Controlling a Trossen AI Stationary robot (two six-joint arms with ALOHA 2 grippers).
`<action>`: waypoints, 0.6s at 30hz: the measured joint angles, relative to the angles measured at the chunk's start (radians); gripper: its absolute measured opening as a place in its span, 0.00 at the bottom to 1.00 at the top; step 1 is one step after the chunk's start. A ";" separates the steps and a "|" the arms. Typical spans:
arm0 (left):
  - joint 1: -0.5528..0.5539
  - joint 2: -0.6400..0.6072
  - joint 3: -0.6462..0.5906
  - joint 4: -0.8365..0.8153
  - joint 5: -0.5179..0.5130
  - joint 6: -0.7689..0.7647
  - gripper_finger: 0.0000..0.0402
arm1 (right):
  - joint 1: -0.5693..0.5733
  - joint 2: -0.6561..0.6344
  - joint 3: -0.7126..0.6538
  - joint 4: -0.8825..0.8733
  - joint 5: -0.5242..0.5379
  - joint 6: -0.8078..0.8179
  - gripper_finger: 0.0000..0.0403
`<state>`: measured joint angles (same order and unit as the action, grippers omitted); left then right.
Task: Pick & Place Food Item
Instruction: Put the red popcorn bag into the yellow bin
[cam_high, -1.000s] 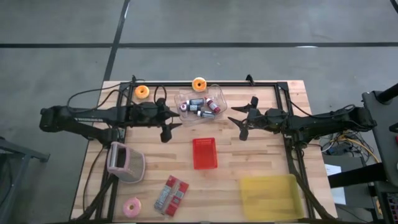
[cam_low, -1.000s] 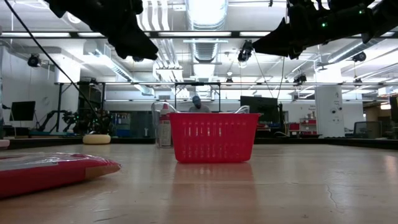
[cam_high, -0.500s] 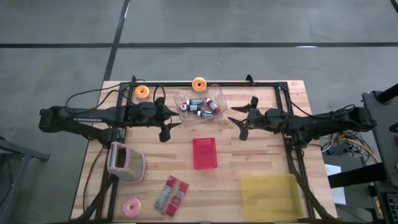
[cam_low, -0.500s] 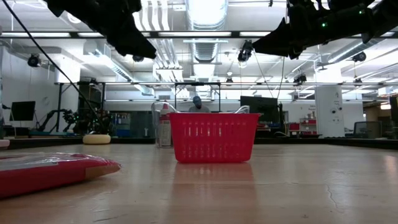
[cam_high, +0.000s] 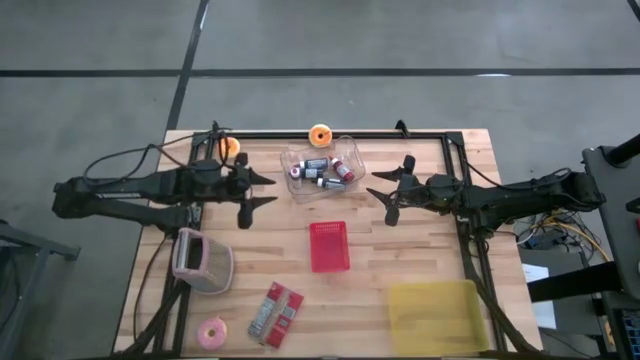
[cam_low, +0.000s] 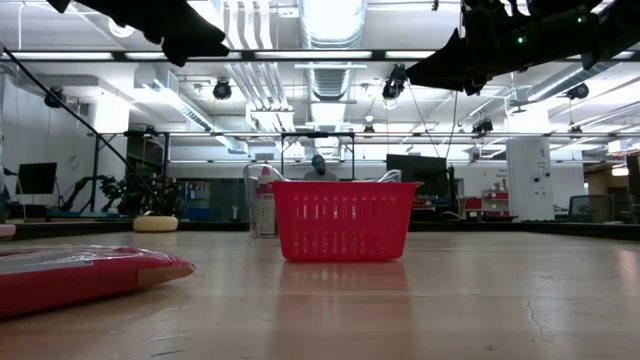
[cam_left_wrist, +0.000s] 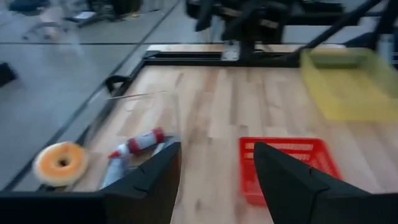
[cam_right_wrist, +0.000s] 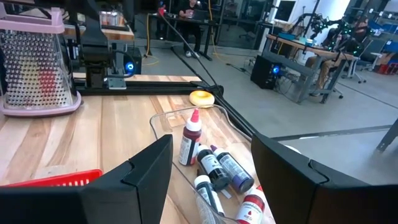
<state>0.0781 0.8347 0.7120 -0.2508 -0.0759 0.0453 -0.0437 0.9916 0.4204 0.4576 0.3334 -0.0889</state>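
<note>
An orange doughnut lies flat on the table at the far edge; it also shows in the left wrist view and the right wrist view. A second orange doughnut lies partly under my left arm. A pink doughnut lies at the near left. A red basket stands mid-table. My left gripper is open and empty above the table, left of the clear container. My right gripper is open and empty, right of the container.
The clear container holds several small bottles. A pink grater stands at the left, red packets lie at the near left, and a yellow tray sits at the near right. A black frame runs along the far edge.
My left gripper has drawn back toward the table's left edge, away from the clear container, and has risen a little. It stays open. My right arm has kept still.
</note>
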 joint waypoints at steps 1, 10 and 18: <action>-0.005 0.000 0.000 0.000 0.020 0.001 0.50 | 0.000 0.000 0.000 0.000 0.000 0.000 0.53; -0.045 0.024 0.000 -0.003 0.084 0.030 0.50 | 0.000 0.000 0.000 0.000 0.000 0.000 0.53; -0.055 0.082 0.000 0.024 0.070 0.010 0.50 | 0.000 0.000 0.000 0.000 0.000 0.001 0.53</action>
<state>0.0227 0.9167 0.7120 -0.2273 -0.0059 0.0554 -0.0439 0.9916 0.4206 0.4576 0.3334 -0.0878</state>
